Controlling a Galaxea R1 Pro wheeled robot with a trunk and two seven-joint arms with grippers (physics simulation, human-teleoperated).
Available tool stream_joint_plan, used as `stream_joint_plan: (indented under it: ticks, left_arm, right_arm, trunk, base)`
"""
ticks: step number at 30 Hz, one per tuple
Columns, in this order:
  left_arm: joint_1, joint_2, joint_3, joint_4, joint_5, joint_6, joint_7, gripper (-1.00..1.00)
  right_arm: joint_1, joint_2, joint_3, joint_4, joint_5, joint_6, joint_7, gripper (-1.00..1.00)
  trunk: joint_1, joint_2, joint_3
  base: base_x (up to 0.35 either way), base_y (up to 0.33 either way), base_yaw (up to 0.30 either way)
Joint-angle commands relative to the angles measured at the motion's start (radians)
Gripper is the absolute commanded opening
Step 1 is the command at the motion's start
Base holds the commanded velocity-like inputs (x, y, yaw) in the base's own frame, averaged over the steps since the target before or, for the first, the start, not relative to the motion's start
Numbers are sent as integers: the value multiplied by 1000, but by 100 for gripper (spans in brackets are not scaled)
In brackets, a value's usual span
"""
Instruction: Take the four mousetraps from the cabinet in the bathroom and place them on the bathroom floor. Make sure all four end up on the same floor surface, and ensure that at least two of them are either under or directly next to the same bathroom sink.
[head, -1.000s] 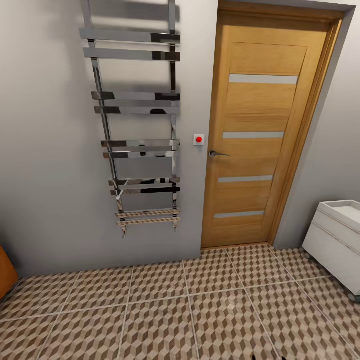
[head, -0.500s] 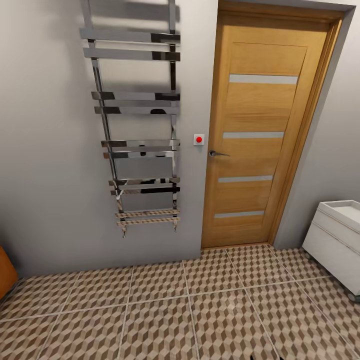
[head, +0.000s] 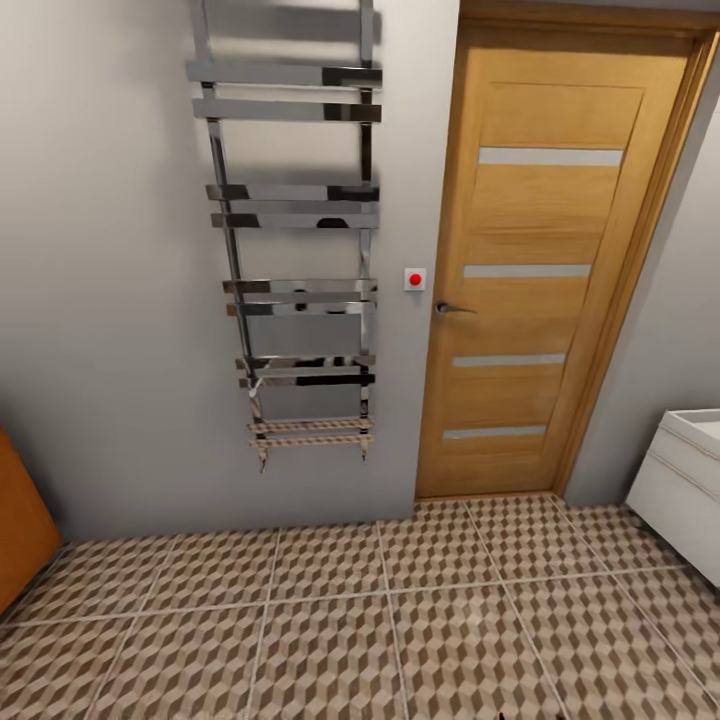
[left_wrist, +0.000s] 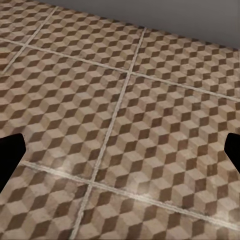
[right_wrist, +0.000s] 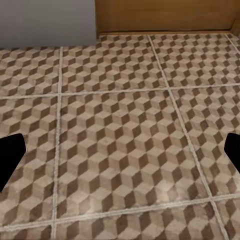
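From my head I face a grey wall with a chrome towel rack (head: 295, 260) and a closed wooden door (head: 540, 270) to its right; an orange-brown edge of the cabinet (head: 22, 525) shows at the far left, the white drawer unit under the sink (head: 685, 480) at the right, both standing on the bathroom floor (head: 380, 620); my left gripper (left_wrist: 120, 152) and right gripper (right_wrist: 120, 155) both hang spread wide and empty over bare tiles; the right wrist also catches the door's foot.
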Motion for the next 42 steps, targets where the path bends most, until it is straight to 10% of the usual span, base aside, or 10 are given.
stream_joint_plan:
  ticks: [1,42]
  left_arm:
    - [-2,-1,-6,4,8,-5,1,100]
    - [-2,-12,-4,4,12,-5,3,100]
  right_arm:
    - [-2,-1,-8,4,9,-5,-1,100]
    - [-2,-1,-8,4,9,-6,-8,100]
  trunk:
    - [0,-1,-1]
    - [0,-1,-1]
  base:
    - [0,0,221]
    - [0,0,191]
